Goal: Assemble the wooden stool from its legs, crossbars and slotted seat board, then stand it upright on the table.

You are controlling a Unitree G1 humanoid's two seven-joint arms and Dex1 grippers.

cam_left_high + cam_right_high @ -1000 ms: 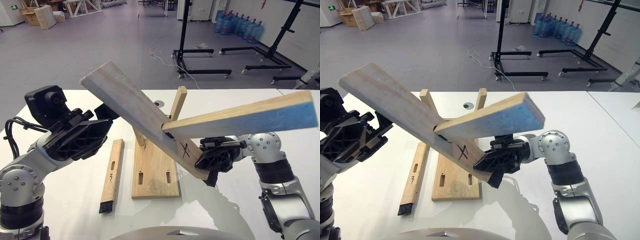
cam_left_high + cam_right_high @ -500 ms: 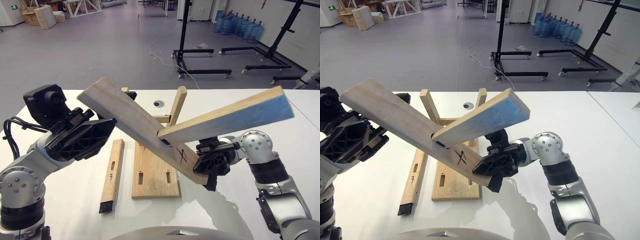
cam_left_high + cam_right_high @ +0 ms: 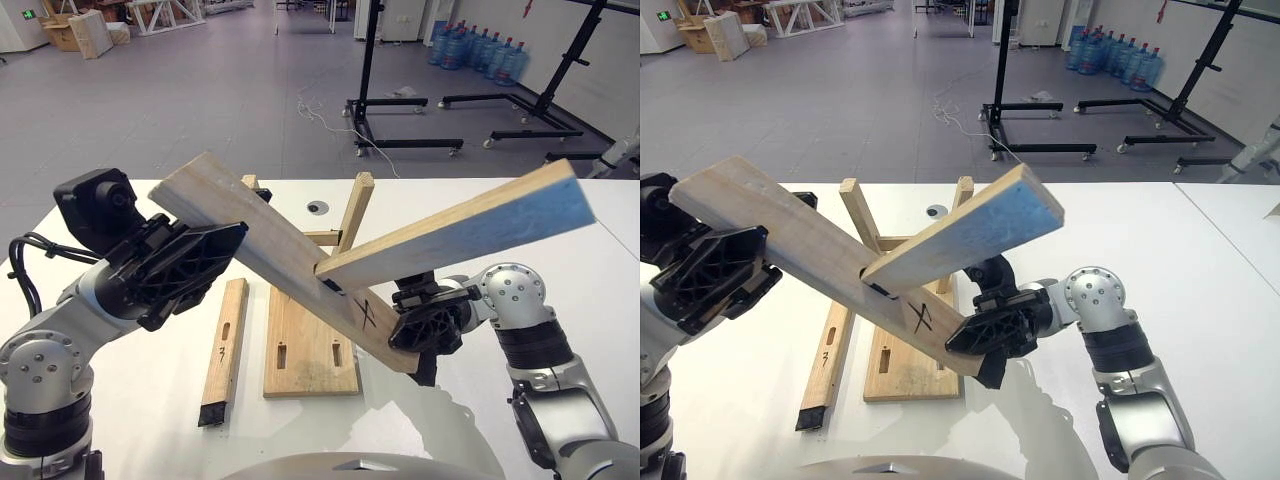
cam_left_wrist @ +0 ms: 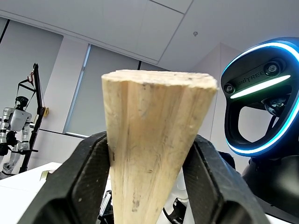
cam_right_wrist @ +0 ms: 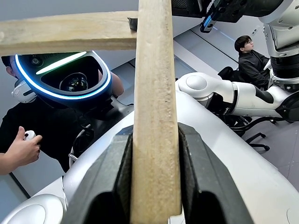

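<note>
While the long pale wooden plank [image 3: 262, 232] hangs slanted over the white desk [image 3: 120, 400], the jaws of the left gripper [image 3: 195, 262] clamp its high end and those of the right gripper [image 3: 425, 330] its low end, near a penned cross [image 3: 367, 313]. A second plank [image 3: 460, 225] juts from its slot. Below lie the slotted seat board [image 3: 305, 350] and a narrow slotted strip [image 3: 226, 335] with a small penned mark.

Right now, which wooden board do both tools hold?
The long tilted plank with a cross: left tool grips its upper part, right tool its lower end. The table's wide board lies free.
</note>
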